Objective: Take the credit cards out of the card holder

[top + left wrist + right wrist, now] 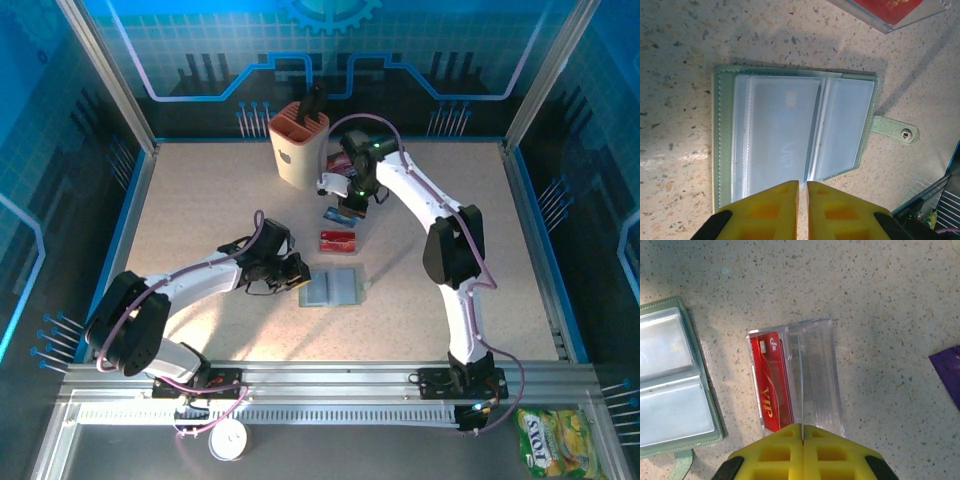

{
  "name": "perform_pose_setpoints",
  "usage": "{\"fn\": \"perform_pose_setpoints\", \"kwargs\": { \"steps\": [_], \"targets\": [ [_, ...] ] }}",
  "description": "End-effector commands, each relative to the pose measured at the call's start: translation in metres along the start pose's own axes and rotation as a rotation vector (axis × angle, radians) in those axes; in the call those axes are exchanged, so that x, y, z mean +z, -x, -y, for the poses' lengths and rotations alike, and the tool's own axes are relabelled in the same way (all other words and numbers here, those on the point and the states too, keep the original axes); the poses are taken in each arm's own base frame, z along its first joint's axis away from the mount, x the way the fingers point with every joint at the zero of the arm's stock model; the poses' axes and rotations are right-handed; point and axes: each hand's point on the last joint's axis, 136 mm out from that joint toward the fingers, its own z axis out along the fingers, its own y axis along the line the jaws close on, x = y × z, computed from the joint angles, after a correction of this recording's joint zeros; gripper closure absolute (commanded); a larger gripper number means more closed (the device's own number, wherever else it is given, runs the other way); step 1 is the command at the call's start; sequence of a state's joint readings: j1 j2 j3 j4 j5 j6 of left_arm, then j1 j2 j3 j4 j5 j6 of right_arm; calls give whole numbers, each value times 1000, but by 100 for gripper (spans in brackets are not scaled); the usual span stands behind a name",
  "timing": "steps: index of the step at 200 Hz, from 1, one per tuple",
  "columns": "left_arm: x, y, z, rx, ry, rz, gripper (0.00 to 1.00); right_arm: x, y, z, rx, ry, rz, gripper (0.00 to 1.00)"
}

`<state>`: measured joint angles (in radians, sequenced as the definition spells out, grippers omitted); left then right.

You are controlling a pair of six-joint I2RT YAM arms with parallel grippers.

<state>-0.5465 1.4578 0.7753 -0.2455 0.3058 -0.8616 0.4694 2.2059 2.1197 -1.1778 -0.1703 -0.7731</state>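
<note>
The pale green card holder is lying open, showing clear sleeves; the left end effector is hovering above the holder, and the right end effector is sitting closed.

Bright overhead light, soft shadows, mild glare

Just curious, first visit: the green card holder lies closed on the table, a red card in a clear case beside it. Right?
Not quite. The card holder lies open, not closed; the left wrist view shows its clear sleeves. The red card in a clear case does lie beside it.
</note>
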Motion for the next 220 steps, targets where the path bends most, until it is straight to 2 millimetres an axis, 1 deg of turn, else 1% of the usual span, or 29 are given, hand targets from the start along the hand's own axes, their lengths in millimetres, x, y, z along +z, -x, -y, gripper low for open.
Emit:
{"fn": "perform_pose_setpoints", "kwargs": {
  "steps": [1,31,39,42,50,61,120,131,139,147,155,168,197,210,213,220],
  "targets": [
    [-2,2,2,1,21,-9,87,-1,-7,-4,-1,81,-12,100],
    [3,3,4,-2,35,-32,87,4,-10,1,-3,116,-12,100],
    [4,4,4,-2,37,-35,87,1,-10,1,-10,118,-6,100],
    [4,4,5,-4,39,-36,87,10,-14,2,-5,138,-21,100],
    [5,4,5,-2,42,-39,87,15,-17,3,-7,143,-33,100],
    [4,5,6,-2,45,-38,87,18,-19,6,-8,145,-40,100],
    [3,3,1,-14,66,-41,87,37,-23,0,-14,210,-47,100],
    [3,3,1,-17,67,-40,87,39,-24,1,-9,208,-50,95],
    [3,3,0,-19,67,-39,87,38,-22,2,-8,198,-48,90],
    [3,4,1,-20,66,-38,87,37,-21,4,-5,184,-45,83],
    [3,3,0,-19,67,-38,87,34,-19,8,-2,160,-39,79],
    [2,4,1,-17,65,-35,87,30,-16,15,-4,111,-29,78],
    [1,4,0,-18,67,-29,87,19,-9,39,8,-34,-13,77],
    [0,3,-1,-21,66,-27,87,22,-8,43,14,-54,-8,77],
    [1,3,-1,-21,66,-27,87,11,-3,44,9,-75,8,77],
    [0,3,-1,-22,64,-26,87,8,-1,44,8,-86,18,76]
  ]
}}
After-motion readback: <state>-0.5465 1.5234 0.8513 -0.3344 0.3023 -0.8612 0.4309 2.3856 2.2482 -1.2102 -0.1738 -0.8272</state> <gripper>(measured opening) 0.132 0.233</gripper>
